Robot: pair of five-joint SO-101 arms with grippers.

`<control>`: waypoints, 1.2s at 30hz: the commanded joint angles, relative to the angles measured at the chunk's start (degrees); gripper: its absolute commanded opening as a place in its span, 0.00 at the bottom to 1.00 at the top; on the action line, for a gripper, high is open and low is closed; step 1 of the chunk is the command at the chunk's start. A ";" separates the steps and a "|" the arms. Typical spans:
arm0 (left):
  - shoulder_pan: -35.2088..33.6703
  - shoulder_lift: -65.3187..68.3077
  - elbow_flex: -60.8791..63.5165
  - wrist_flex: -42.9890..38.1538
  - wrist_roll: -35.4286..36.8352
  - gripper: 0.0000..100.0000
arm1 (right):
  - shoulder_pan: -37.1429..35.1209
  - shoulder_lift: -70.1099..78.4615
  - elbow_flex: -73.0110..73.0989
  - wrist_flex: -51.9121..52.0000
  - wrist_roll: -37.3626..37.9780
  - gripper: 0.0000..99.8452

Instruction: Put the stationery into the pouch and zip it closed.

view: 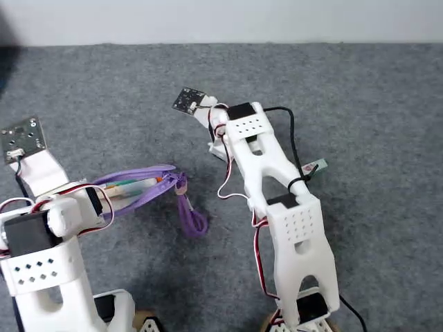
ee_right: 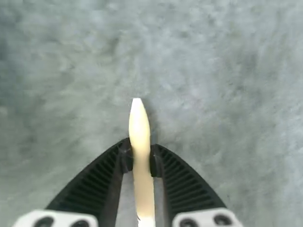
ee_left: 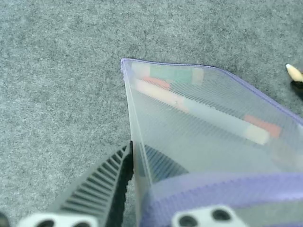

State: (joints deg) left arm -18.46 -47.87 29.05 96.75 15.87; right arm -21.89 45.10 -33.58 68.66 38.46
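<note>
A translucent pouch (view: 138, 188) with purple trim is held off the grey carpet at the left, its mouth towards the right arm. My left gripper (ee_left: 135, 163) is shut on the pouch's (ee_left: 199, 137) edge. Inside lie a green item (ee_left: 173, 74) and a white pen with orange ends (ee_left: 208, 116). My right gripper (ee_right: 138, 158) is shut on a cream pencil (ee_right: 138, 123) whose tip sticks out past the fingers, above bare carpet. In the high view the right gripper (view: 220, 149) sits just right of the pouch's mouth. The pencil tip (ee_left: 293, 72) also appears beside the pouch.
A purple wrist strap (view: 192, 220) hangs from the pouch's zipper end (view: 181, 183) onto the carpet. A small green item (view: 315, 167) lies on the carpet right of the right arm. A pale wall runs along the far edge.
</note>
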 commanded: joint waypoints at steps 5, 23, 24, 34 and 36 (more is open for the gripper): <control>0.00 0.70 0.13 -0.44 0.70 0.01 | -4.35 -18.15 -1.32 10.77 -13.63 0.01; 0.00 0.70 0.13 -0.44 0.70 0.01 | -13.14 -49.19 9.05 34.24 -33.23 0.01; 0.00 0.70 0.13 -0.44 0.70 0.01 | -13.58 -51.82 11.69 34.24 -33.32 0.01; 0.00 0.70 0.13 -0.44 0.70 0.01 | -22.81 -73.80 29.01 31.25 -40.35 0.01; 0.00 0.70 0.13 -0.44 0.70 0.01 | -26.59 -76.88 30.24 27.91 -42.99 0.01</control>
State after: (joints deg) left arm -18.46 -47.87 29.05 96.75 15.87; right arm -43.78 -26.11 -4.04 99.87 -0.92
